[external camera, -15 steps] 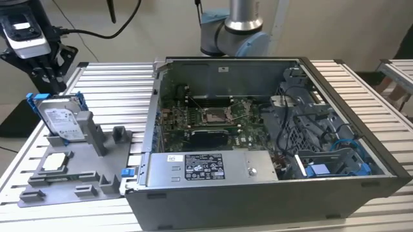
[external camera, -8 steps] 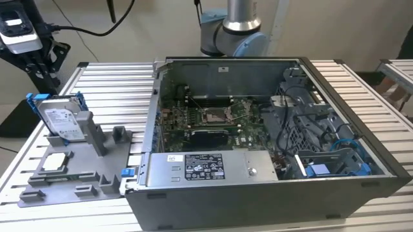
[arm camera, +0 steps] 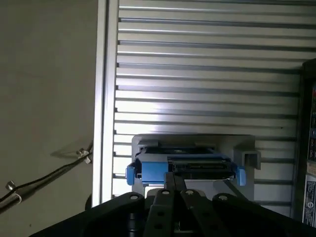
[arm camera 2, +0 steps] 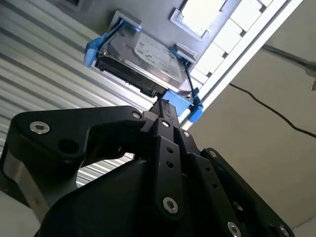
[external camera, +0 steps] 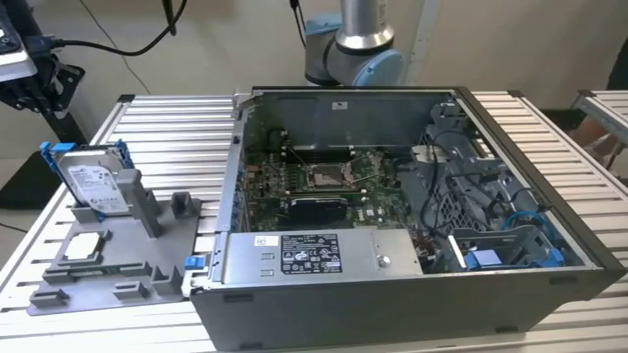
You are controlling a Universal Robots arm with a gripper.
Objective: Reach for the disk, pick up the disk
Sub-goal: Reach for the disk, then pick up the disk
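Finds the disk (external camera: 90, 180) standing on edge in a grey holder (external camera: 108, 276) on the slatted counter (external camera: 167, 132), at the exterior view's left, label facing out, blue bracket (external camera: 46, 156) along its edges. Shows the hand (arm camera 2: 160, 104) above and clear of it, fingers pressed together, nothing held. In both wrist views, lines those tips up with the bracket's upper edge. Places an open computer case (external camera: 393, 309) just beside the holder, toward the exterior view's right, and a small silver chip (external camera: 87, 245) flat on the holder's base.
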